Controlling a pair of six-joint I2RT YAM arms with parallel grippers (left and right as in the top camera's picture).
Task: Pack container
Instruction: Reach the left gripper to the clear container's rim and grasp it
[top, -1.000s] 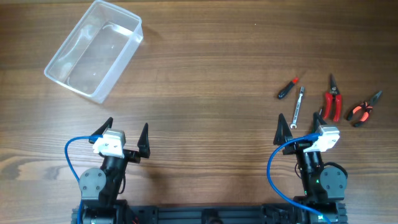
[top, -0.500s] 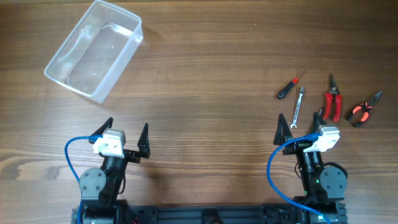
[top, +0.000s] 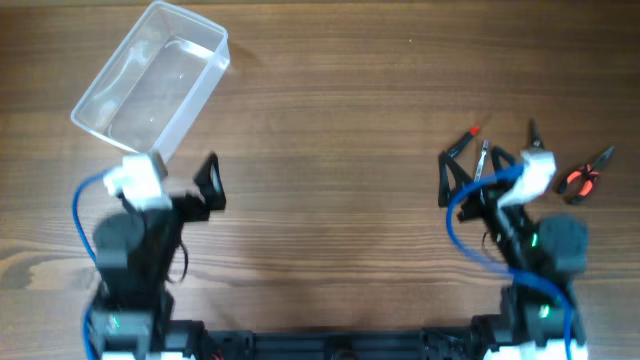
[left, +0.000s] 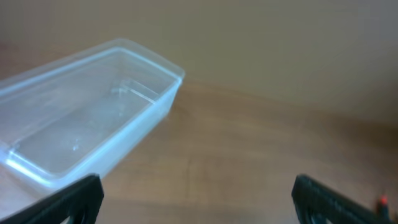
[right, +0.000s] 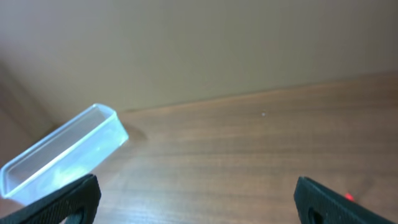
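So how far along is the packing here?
Done: nothing; the clear container is empty. In hand: nothing; the left gripper and right gripper are both open, the right near the screwdriver. To do: screwdriver, wrench, red pliers and orange pliers lie on the table, unpacked.

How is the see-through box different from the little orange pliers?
The container is clear and see-through; the pliers are orange and black. The container is far bigger than the pliers. The container sits at the far left of the table, and the pliers lie over on the right. Both rest on the wooden table, and neither is being held.
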